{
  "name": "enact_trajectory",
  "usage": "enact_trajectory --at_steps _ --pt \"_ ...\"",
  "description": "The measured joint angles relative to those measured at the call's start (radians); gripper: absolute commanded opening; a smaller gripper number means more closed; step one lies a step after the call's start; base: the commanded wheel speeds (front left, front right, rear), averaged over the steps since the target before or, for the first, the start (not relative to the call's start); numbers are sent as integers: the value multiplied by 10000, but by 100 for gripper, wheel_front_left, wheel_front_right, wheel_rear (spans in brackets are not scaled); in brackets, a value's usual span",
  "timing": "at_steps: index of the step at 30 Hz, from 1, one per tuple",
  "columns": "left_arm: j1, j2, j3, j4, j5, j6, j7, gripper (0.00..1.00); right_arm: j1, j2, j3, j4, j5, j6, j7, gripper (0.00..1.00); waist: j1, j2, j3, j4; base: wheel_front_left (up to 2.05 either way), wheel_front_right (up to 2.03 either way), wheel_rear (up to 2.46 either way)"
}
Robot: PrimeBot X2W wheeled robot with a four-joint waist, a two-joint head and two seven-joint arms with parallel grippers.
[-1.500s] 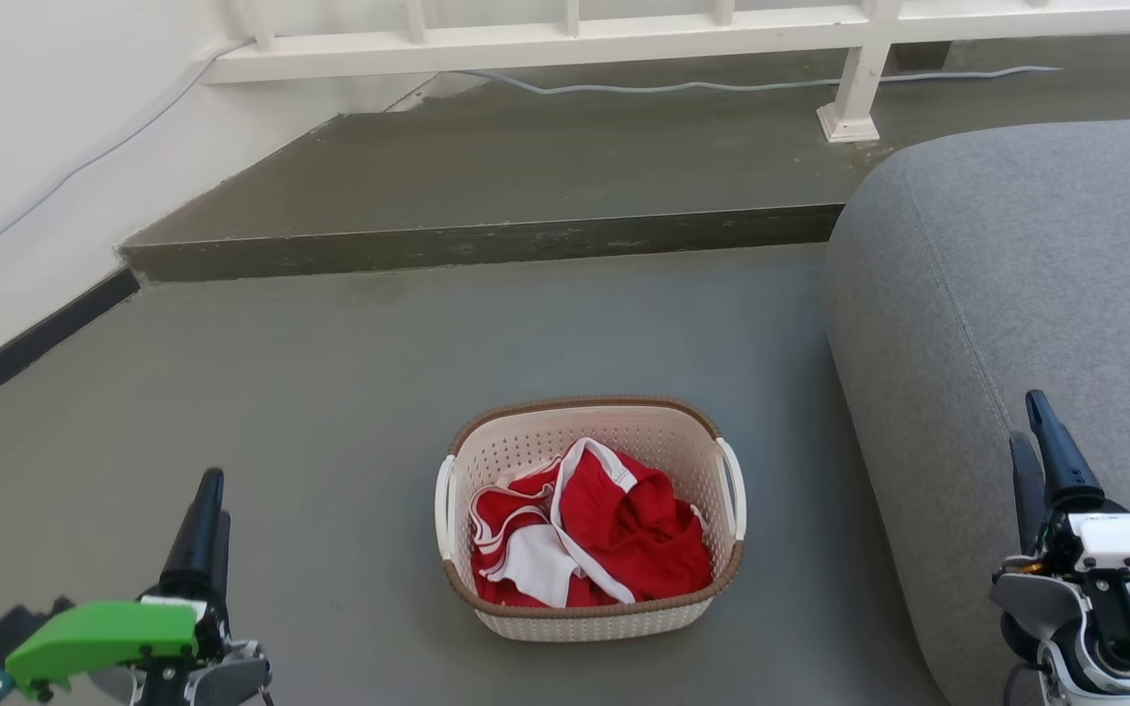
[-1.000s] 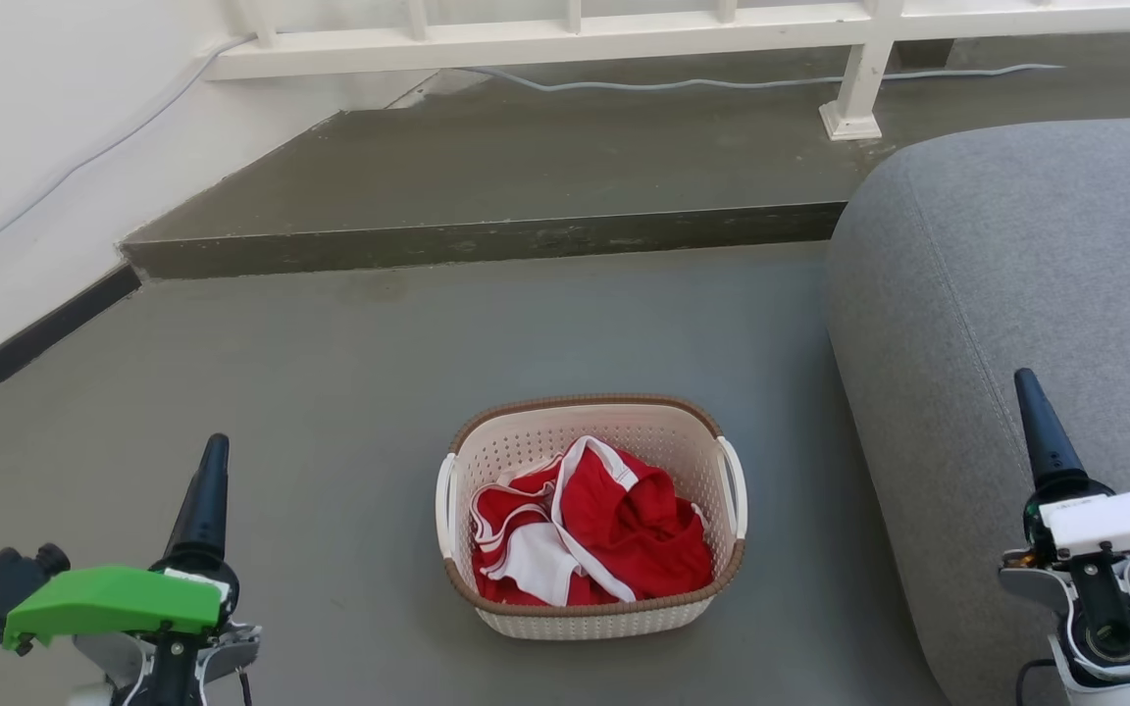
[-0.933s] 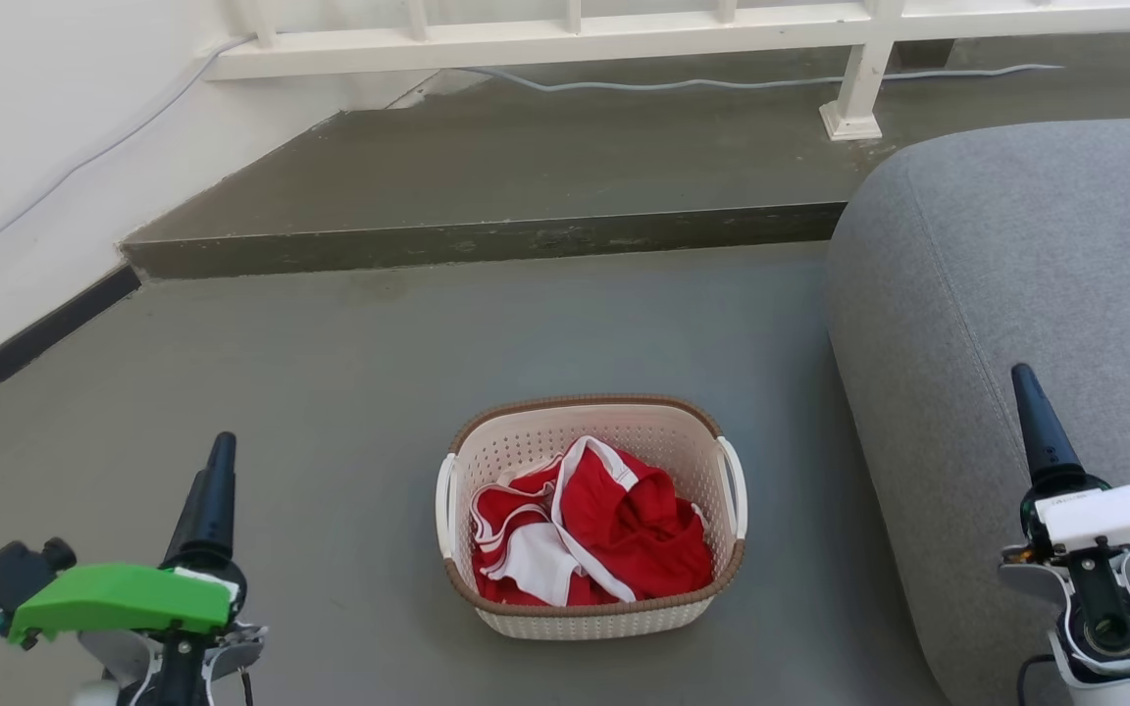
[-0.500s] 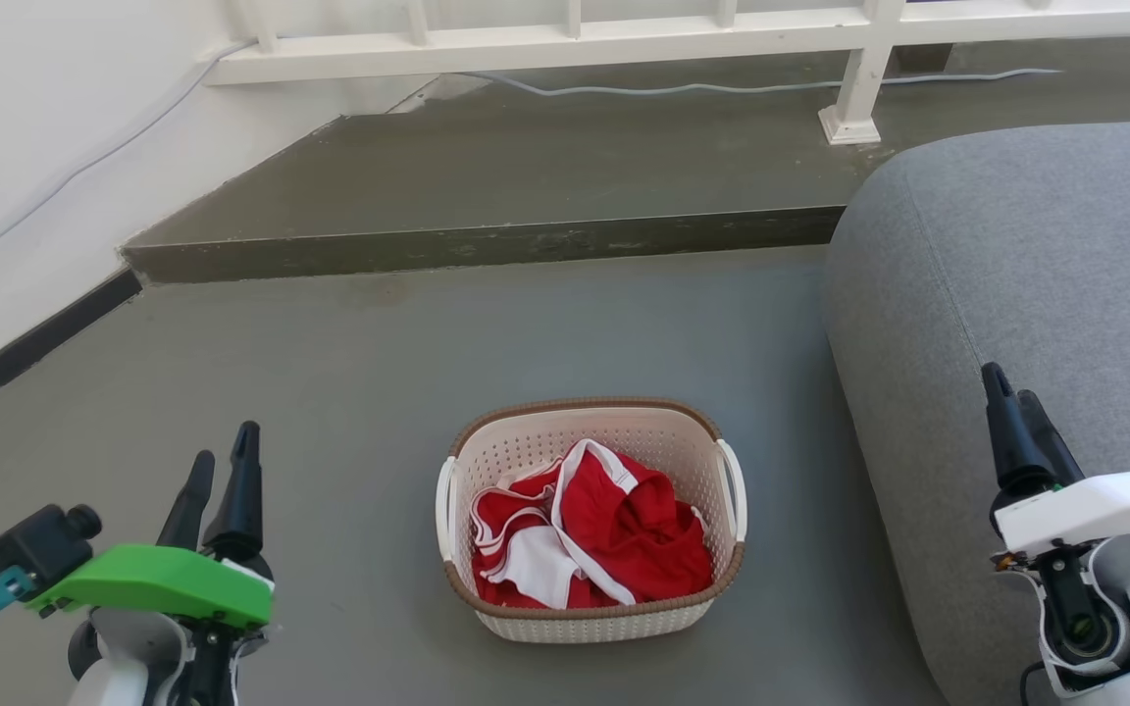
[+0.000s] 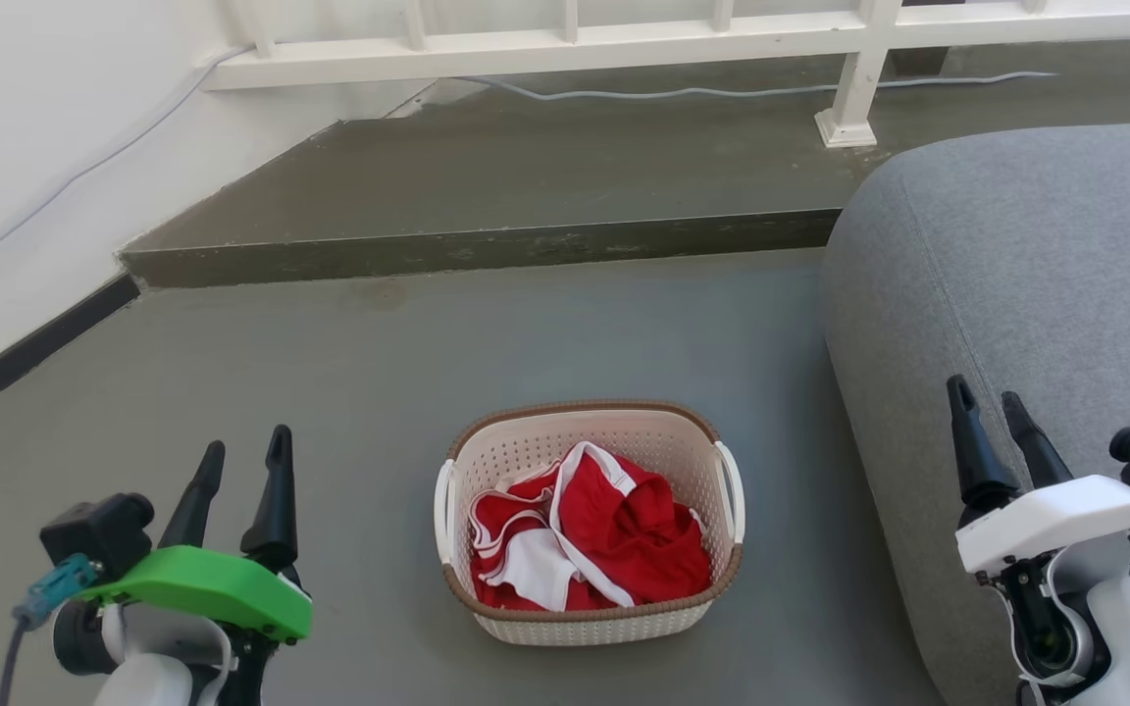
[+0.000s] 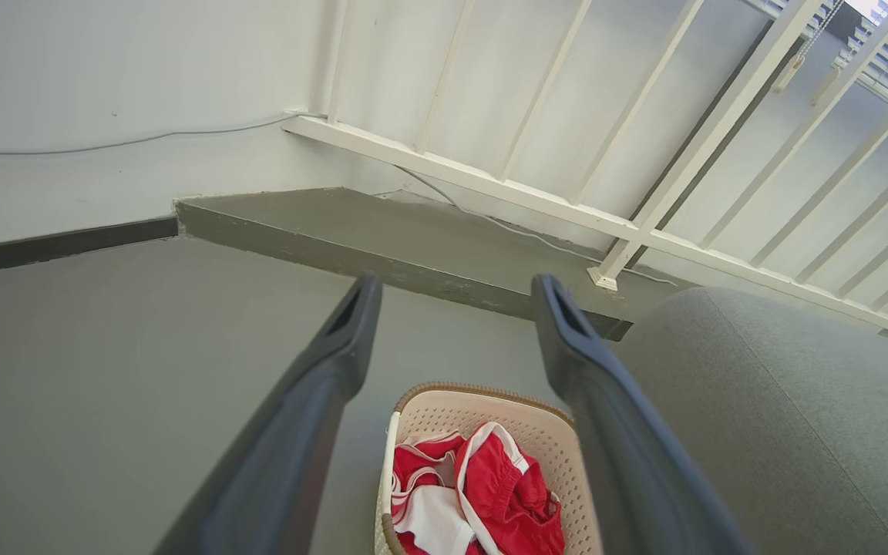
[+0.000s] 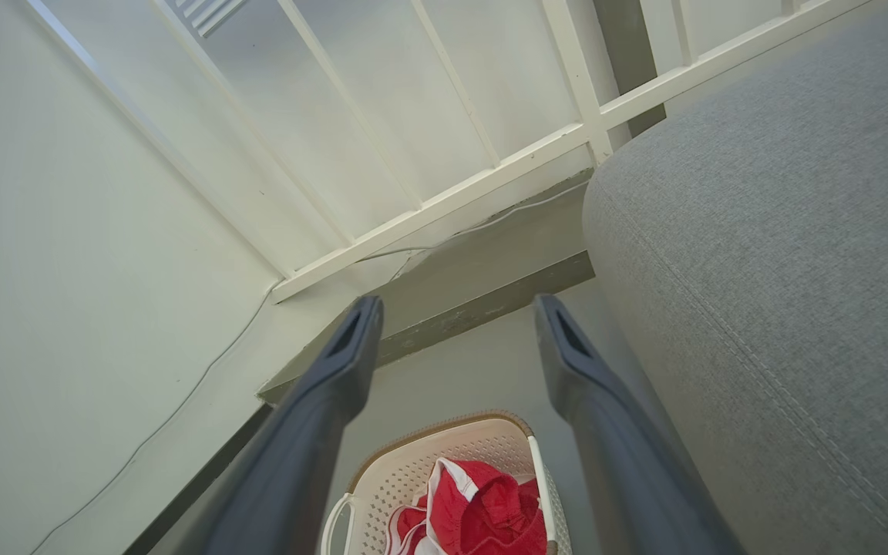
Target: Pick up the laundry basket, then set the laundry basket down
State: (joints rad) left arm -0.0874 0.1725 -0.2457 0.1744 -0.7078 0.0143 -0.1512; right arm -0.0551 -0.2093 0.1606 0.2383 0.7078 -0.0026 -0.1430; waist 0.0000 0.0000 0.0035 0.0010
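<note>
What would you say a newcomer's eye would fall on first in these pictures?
The red-and-white clothing heaped in the laundry basket, on the grey floor at lower centre of the head view, stands out first. Next comes the bright green cover at lower left, behind the left gripper, whose jaws stand open, as do those of the right gripper beside the grey sofa.

**Grey floor, basket at lower centre**

The laundry basket is seen standing on the grey floor at lower centre. A grey sofa is set at the right. A raised step is seen across the upper frame.
</note>
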Motion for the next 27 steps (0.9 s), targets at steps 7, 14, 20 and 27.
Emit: enact_trajectory --at_steps 7,14,20,27 --pt "1 -2 -230 -81 830 165 -182 100 0 -105 261 38 -895 -176 -194 100 0 0 7 -15 0 0 0" --pt "1 -6 -489 -104 1858 341 -393 100 -1 -128 531 104 -1816 -357 -454 100 0 0 20 -20 0 0 0" --pt "5 -12 -608 63 2527 531 -612 100 -1 -134 673 151 -2512 -523 -625 100 0 0 19 -31 0 0 0" --pt "12 -40 -800 253 3254 721 -828 100 1 -134 757 272 -3296 -658 -872 100 0 0 37 -55 0 0 0"
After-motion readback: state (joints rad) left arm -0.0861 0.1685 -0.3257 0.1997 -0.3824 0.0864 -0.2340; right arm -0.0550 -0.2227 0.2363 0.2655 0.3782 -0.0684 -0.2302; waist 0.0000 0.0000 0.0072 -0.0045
